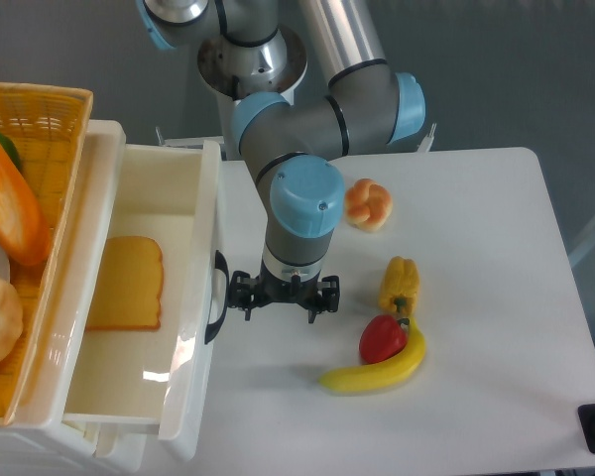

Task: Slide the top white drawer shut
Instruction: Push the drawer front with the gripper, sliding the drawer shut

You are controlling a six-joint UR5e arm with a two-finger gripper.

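Observation:
The top white drawer (pixel 200 198) stands pulled out to the right from the cabinet at the left. A slice of toast (pixel 126 284) lies inside it. Its front panel faces right and carries a black arched handle (pixel 218 297). My gripper (pixel 284 299) points down at the table just right of the handle, touching it. Its jaws look spread apart with nothing between them; the fingertips show below the wrist.
A yellow wicker basket (pixel 50 109) with food sits on the cabinet at far left. On the white table (pixel 496 248) lie a bread roll (pixel 368 204), a yellow pepper (pixel 398 284), a red pepper (pixel 382 339) and a banana (pixel 377 374).

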